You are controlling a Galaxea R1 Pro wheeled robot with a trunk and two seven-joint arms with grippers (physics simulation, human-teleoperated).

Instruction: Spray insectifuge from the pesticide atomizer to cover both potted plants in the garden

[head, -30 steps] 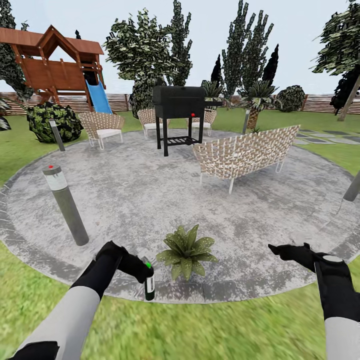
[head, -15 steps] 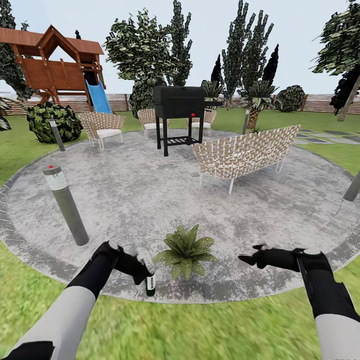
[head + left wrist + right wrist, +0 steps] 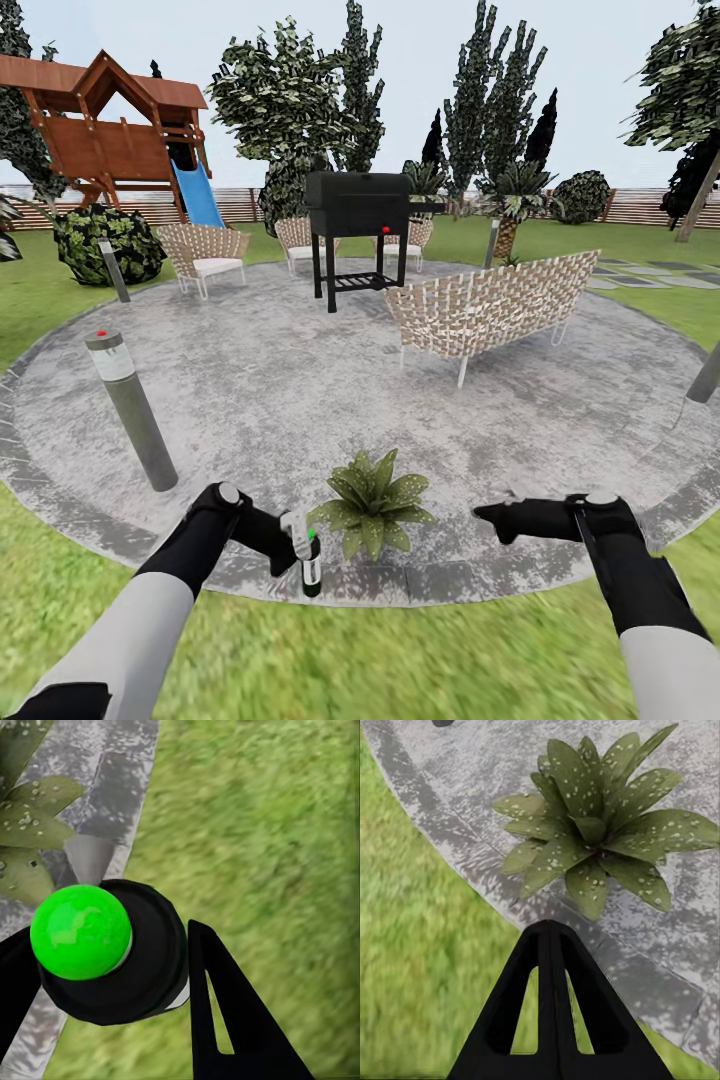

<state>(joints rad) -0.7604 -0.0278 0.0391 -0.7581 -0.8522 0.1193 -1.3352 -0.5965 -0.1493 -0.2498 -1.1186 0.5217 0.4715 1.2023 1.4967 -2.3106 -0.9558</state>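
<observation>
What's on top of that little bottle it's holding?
A bright green ball caps the pesticide atomizer, held in the left pincer beside the potted plant. The ball hides any nozzle beneath.

Upright dark-green pesticide atomizer [image 3: 311,567], green-topped, just beside white-speckled potted plant [image 3: 374,502] at stone patio's [image 3: 300,400] edge.

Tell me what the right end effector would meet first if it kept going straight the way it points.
Probably the potted plant: the right end effector, shut and empty, aims at its white-speckled leaves, with only patio edge between. Depth is unclear.
</observation>
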